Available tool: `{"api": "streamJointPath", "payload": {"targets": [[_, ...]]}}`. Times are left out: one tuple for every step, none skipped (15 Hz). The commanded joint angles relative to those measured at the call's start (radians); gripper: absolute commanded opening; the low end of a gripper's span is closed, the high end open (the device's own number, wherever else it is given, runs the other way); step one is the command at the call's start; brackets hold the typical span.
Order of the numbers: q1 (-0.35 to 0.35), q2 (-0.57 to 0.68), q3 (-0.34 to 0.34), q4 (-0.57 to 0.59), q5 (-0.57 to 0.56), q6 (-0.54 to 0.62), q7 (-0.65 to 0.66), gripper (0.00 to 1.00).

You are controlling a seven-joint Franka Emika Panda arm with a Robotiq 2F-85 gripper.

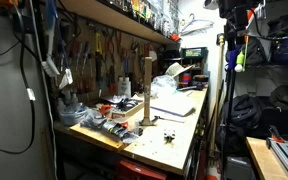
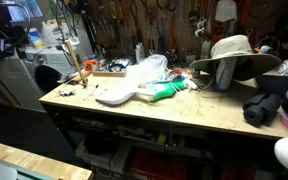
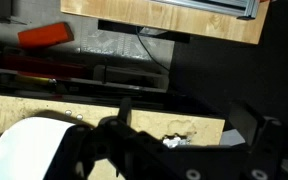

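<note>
Two dark fingers (image 3: 126, 112) of the hand (image 3: 189, 125) rise from the bottom of the wrist view. They stand well apart, spread, with nothing pinched between them. In the gap, on the pale wooden tabletop (image 3: 24, 108), lies a small crumpled scrap (image 3: 174, 141), silvery-white. It is well below the fingers and does not touch them. Well below the hand, at the lower corner of the same view, sits a rounded white object (image 3: 29, 150). The hand's dark body overlaps its edge in the picture, but the two do not touch. Beyond the tabletop's far edge the view turns dark, with an orange item (image 3: 46, 35) lying tilted higher up and a light wooden board (image 3: 164, 18) across the top.

In an exterior view the tabletop (image 2: 184, 118) carries a flat white piece (image 2: 116, 96), a heap of clear plastic wrap (image 2: 149, 70) behind it and a green thing (image 2: 166, 92) beside that — all close together near the middle. A wide-brimmed hat (image 2: 234, 55) stands further along, well apart from them, and a black roll (image 2: 269, 105) lies near the edge. In an exterior view an upright wooden-handled hammer (image 1: 147, 90) stands on the tabletop (image 1: 179, 135), with tools (image 1: 104, 50) hung on the wall behind. The hand itself is too dim to pick out in both exterior views.
</note>
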Motion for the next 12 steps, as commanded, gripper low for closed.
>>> {"api": "streamJointPath", "payload": {"targets": [[0.004, 0.001, -0.002, 0.002, -0.001, -0.002, 0.002, 1.00], [0.004, 0.001, -0.002, 0.002, -0.001, -0.002, 0.002, 1.00], [0.004, 0.001, -0.002, 0.002, -0.001, -0.002, 0.002, 1.00], [0.004, 0.001, -0.002, 0.002, -0.001, -0.002, 0.002, 1.00], [0.004, 0.001, -0.002, 0.002, -0.001, -0.002, 0.002, 1.00], [0.004, 0.001, -0.002, 0.002, -0.001, -0.002, 0.002, 1.00], [0.004, 0.001, -0.002, 0.002, -0.001, -0.002, 0.002, 1.00], [0.004, 0.001, -0.002, 0.002, -0.001, -0.002, 0.002, 1.00], [0.004, 0.001, -0.002, 0.002, -0.001, -0.002, 0.002, 1.00], [0.004, 0.001, -0.002, 0.002, -0.001, -0.002, 0.002, 1.00], [0.004, 0.001, -0.002, 0.002, -0.001, -0.002, 0.002, 1.00], [0.022, 0.014, -0.006, 0.002, 0.004, -0.016, -0.028, 1.00]]}}
